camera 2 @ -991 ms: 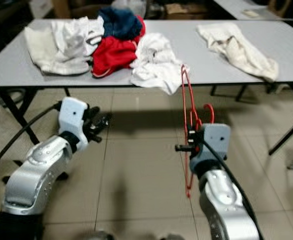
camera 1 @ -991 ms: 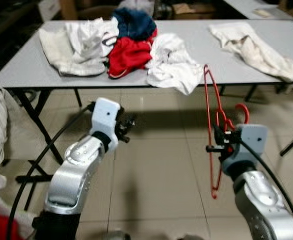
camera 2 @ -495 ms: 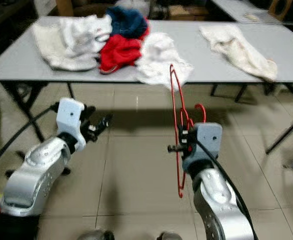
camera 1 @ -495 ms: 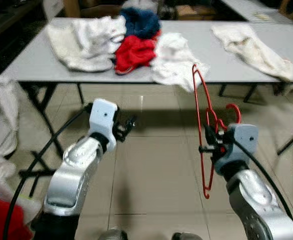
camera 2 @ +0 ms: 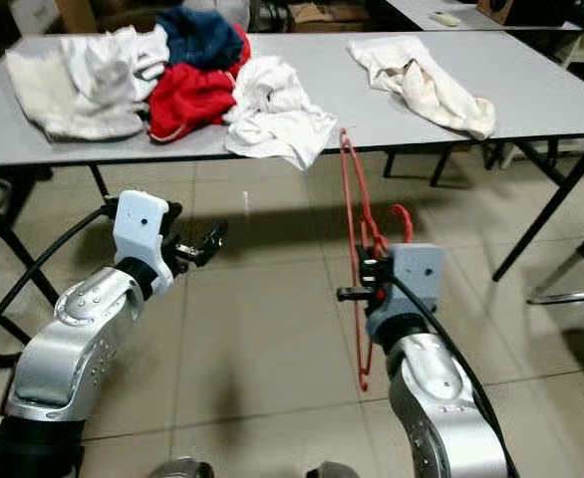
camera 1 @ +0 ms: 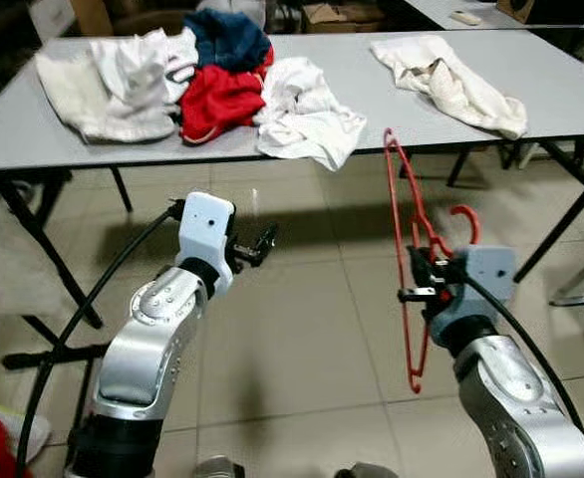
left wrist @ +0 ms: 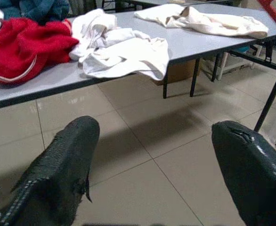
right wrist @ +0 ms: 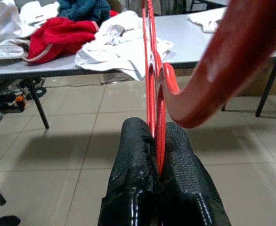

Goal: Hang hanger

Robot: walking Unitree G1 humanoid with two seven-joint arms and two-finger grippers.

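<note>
Your right gripper (right wrist: 158, 155) has its fingers (right wrist: 133, 179) clenched on the red hanger (camera 1: 412, 269), which stands upright between them, its hook curling just above the fingertips. Your left gripper (left wrist: 152, 155) hangs released, fingers spread wide over the tiled floor (camera 1: 292, 329). Beyond both sets of fingers, the bench (camera 1: 561, 90) carries white, red and blue clothes (camera 1: 222, 95).

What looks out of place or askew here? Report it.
The white garment droops over the front edge of the table, likely to slip off. Clothes lie in a crumpled heap rather than folded. The red hanger, clamped in the right gripper, stands on end, hook sideways.
</note>
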